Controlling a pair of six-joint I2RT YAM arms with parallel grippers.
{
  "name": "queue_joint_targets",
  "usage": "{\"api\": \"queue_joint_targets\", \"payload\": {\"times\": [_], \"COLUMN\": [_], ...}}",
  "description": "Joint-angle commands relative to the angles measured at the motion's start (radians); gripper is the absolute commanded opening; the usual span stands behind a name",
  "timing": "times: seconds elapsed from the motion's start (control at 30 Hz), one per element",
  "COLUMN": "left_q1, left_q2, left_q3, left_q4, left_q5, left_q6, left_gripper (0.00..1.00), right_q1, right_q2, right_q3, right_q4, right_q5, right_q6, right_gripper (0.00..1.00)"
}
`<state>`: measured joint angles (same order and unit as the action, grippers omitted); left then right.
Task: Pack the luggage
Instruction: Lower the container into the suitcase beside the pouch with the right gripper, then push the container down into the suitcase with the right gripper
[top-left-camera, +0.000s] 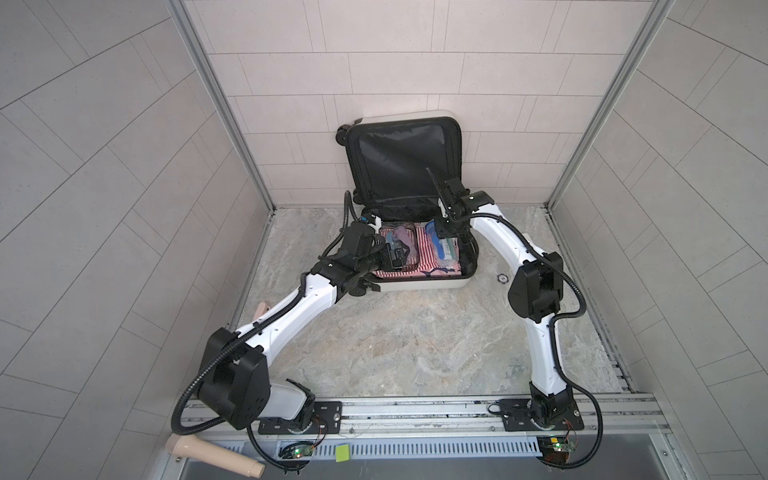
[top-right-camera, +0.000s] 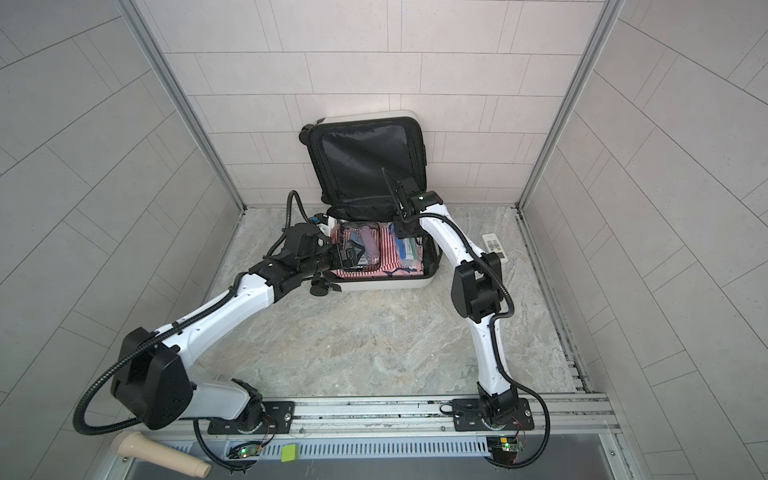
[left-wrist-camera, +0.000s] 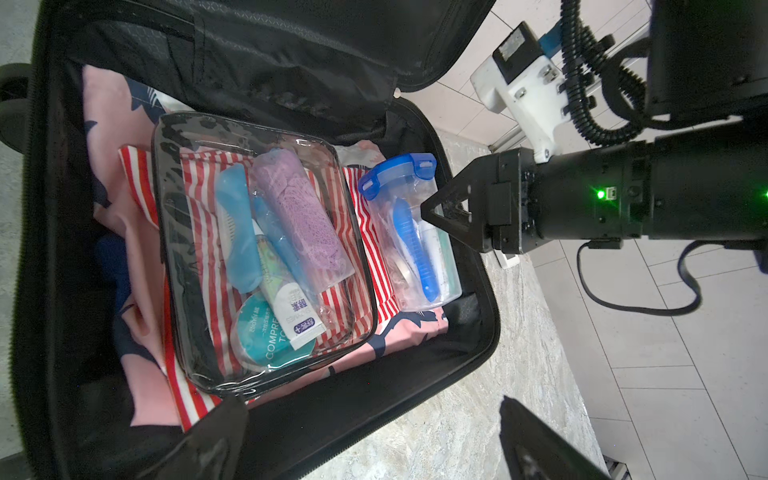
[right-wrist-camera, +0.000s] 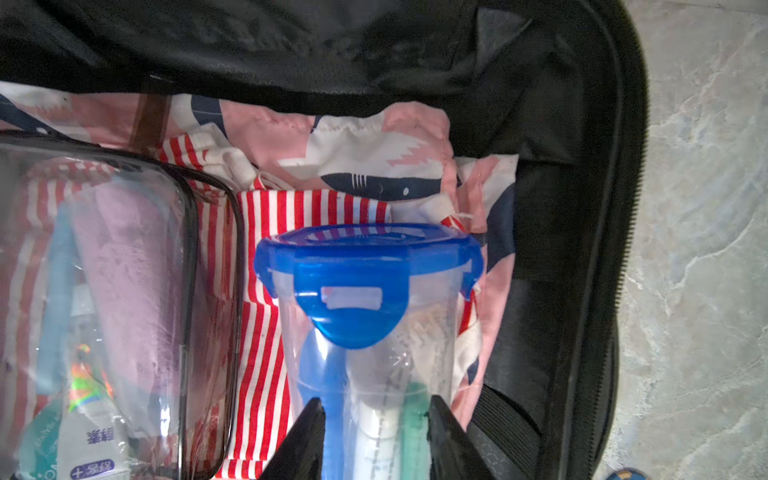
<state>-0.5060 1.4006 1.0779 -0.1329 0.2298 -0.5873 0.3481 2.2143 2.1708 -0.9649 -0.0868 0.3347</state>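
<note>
I see the clear black-edged pouch (left-wrist-camera: 266, 249) left of the clear blue-lidded tub (left-wrist-camera: 409, 249) in the white hard-shell suitcase (top-left-camera: 419, 286). Both lie on red-striped cloth (right-wrist-camera: 266, 332).

Both top views: even, diffuse light, faint shadows; wall tile lines (top-left-camera: 83, 174) bow toward the frame edges. Left wrist view: luggage (left-wrist-camera: 291, 50) lining dim, glare streaks on the clear pouch (left-wrist-camera: 266, 257). Right wrist view: soft focus; right gripper (right-wrist-camera: 375, 399) jaws dark, blurred; pouch beside them hazy, washed out.
</note>
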Motion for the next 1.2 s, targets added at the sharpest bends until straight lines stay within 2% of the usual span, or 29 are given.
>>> {"api": "queue_joint_targets", "payload": {"times": [0.0, 0.2, 0.6, 0.7, 0.93, 1.17], "left_q1": [0.006, 0.006, 0.006, 0.007, 0.006, 0.006], "left_q2": [-0.005, -0.009, -0.026, -0.037, -0.048, -0.054], "left_q3": [-0.010, -0.015, -0.024, -0.025, -0.025, -0.029], "left_q4": [0.009, 0.007, 0.010, -0.001, -0.005, -0.001], "left_q5": [0.007, 0.005, -0.001, -0.004, -0.009, -0.005], "left_q6": [-0.010, -0.008, -0.017, -0.013, -0.011, -0.016], "left_gripper": [1.00, 1.00, 1.00, 1.00, 1.00, 1.00], "right_q1": [-0.018, -0.021, 0.008, 0.007, 0.001, -0.006], "right_q2": [0.071, 0.063, -0.018, -0.058, -0.173, -0.229], "right_q3": [-0.067, -0.148, -0.226, -0.225, -0.236, -0.350], "right_q4": [-0.021, 0.033, 0.132, 0.133, 0.103, 0.119], "right_q5": [0.049, 0.027, -0.134, -0.145, -0.140, -0.144], "right_q6": [0.020, 0.045, 0.141, 0.144, 0.105, 0.077], "right_gripper": [0.42, 0.42, 0.43, 0.49, 0.75, 0.84]}}
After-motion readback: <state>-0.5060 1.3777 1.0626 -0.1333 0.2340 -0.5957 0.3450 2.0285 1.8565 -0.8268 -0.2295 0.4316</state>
